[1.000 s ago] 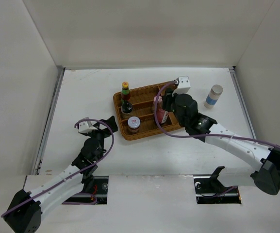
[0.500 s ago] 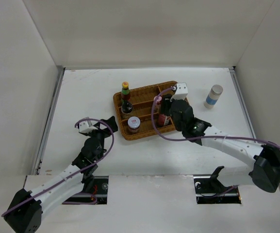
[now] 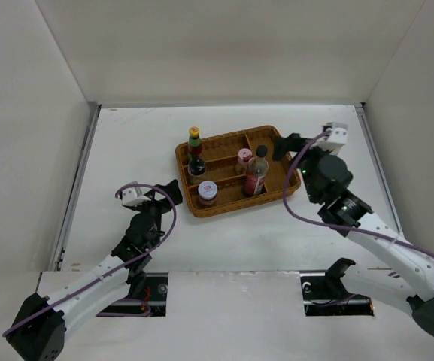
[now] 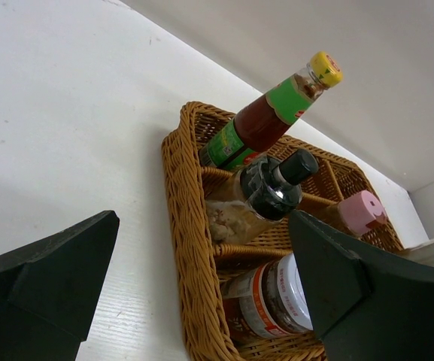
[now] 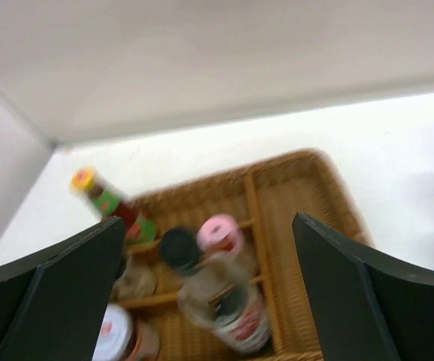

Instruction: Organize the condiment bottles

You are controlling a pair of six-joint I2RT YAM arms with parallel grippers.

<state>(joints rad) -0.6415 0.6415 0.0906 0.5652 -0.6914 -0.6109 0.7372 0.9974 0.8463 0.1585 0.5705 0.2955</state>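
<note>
The brown wicker tray (image 3: 183,159) holds several condiment bottles. A yellow-capped bottle (image 3: 195,143) stands in its back left corner, with a short black-capped bottle (image 4: 273,186) just in front. The red-white-lidded jar (image 3: 207,192) is at the front left. The pink-lidded jar (image 3: 244,159) and the tall red-labelled, black-capped bottle (image 3: 254,177) stand mid-tray, free of any grip. My right gripper (image 3: 290,145) hangs open to the right of the tray, with nothing between its fingers. My left gripper (image 3: 164,189) rests open just left of the tray, also holding nothing.
White walls close in the table (image 3: 134,143) at the back and on both sides. The right arm's wrist (image 3: 326,177) covers the table's right side. The tray's far right compartment (image 5: 299,203) holds nothing.
My right gripper has opened and let go of the tall bottle, which now stands in the tray. It has drawn back to the right. The left arm has not moved.
</note>
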